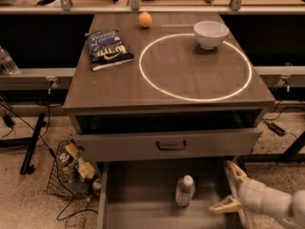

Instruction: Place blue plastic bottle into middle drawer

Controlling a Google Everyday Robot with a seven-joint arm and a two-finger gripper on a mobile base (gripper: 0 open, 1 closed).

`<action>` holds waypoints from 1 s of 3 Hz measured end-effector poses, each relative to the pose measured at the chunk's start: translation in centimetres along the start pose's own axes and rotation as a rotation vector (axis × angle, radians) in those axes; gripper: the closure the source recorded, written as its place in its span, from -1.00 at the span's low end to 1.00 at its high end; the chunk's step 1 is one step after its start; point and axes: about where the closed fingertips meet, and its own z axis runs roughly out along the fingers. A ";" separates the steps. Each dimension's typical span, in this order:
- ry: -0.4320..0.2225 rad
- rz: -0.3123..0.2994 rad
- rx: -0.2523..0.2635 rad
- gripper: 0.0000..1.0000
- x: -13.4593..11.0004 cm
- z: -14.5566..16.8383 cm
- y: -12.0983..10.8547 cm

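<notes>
1. One blue plastic bottle (185, 191) is standing upright on the floor of the middle drawer (143, 190).
2. The gripper (229, 189) is sitting just right of it, fingers spread, holding nothing.
3. Risk: the fingers are lying near enough that a sideways swing could topple the bottle.
4. The chip bag (108, 49) is showing white lettering, which is unreadable, as is the bottle label.

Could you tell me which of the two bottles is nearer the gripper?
The blue plastic bottle, upright in the middle drawer beside the open gripper; the other bottle sits far left.
</notes>
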 end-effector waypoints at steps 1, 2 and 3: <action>0.095 0.014 0.107 -0.50 -0.8 -6.5 -2.2; 0.137 -0.027 0.218 -0.01 -4.2 -12.7 -3.6; 0.144 -0.034 0.232 0.07 -4.7 -13.6 -3.7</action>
